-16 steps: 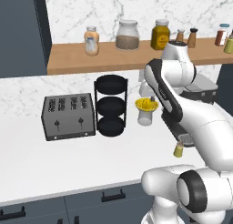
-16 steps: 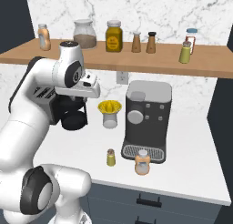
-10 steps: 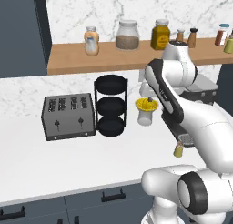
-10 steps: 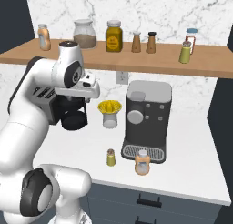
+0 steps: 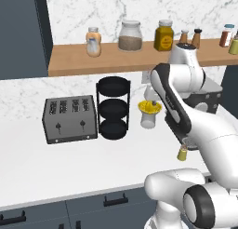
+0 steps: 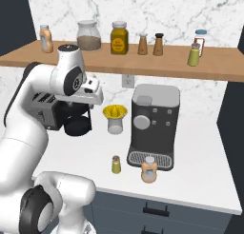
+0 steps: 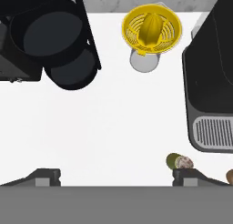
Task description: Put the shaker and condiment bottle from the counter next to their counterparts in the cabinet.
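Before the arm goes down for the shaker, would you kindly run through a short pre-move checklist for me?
1. Shaker upright on the counter: ok.
2. Condiment bottle stands apart from the shaker, in front of the coffee machine: ok.
3. Gripper jaws spread and holding nothing: ok.
4. Gripper centred over the shaker: not ok; in the hand view it lies off toward one fingertip.
5. Twin shaker and twin bottle on the cabinet: ok.
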